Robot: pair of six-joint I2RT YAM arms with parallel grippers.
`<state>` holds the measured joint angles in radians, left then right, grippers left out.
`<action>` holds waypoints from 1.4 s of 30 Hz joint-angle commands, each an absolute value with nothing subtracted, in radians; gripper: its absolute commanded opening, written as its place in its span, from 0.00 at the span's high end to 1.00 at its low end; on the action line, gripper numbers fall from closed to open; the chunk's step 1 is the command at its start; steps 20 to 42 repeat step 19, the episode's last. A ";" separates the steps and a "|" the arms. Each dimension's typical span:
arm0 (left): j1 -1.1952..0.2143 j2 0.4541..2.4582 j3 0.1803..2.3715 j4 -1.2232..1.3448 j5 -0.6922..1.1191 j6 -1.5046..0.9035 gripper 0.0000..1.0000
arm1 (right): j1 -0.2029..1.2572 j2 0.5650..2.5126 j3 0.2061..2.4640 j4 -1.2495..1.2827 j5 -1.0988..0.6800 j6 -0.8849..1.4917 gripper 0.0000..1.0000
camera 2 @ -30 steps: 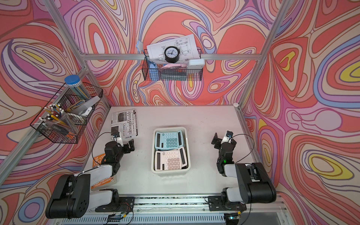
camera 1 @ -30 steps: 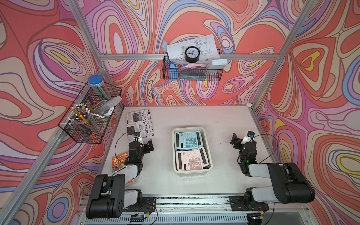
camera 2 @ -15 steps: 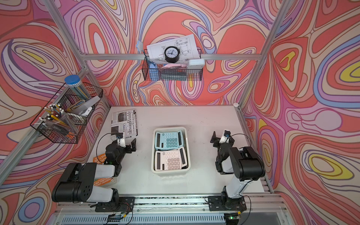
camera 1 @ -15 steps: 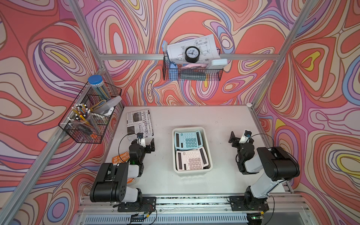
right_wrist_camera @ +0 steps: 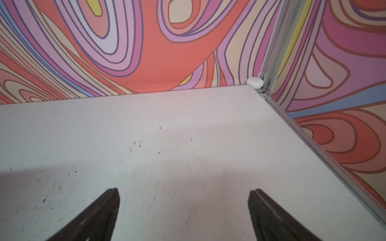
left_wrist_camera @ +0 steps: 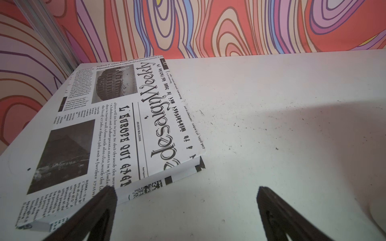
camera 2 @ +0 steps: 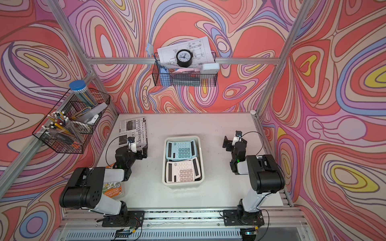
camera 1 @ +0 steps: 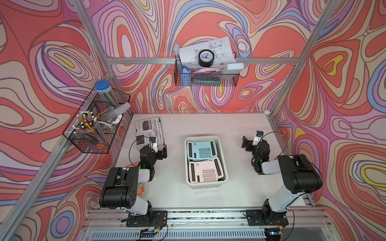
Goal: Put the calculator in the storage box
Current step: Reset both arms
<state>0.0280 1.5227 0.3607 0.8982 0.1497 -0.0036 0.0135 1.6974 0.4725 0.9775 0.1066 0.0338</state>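
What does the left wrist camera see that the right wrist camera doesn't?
Only the left wrist view shows the newsprint book lying on the table, just ahead of the left gripper. Only the right wrist view shows a small white round thing in the table's corner beside a metal post, ahead of the right gripper. Both show the white table, the swirly wall, and two dark fingers spread open, holding nothing.

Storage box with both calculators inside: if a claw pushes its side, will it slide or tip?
Probably slides: the storage box sits low, wide and flat on the smooth table. Its plastic wall may flex slightly. The blue calculator and pink calculator lie loose inside and could shift.
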 commanded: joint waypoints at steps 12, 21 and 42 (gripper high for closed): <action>0.035 1.533 0.376 0.877 0.130 -0.015 0.02 | 0.008 1.698 0.468 0.956 0.095 0.023 0.02; 0.035 1.534 0.376 0.877 0.130 -0.014 0.01 | 0.008 1.698 0.469 0.953 0.093 0.025 0.02; 0.035 1.534 0.376 0.877 0.130 -0.014 0.01 | 0.008 1.698 0.469 0.953 0.093 0.025 0.02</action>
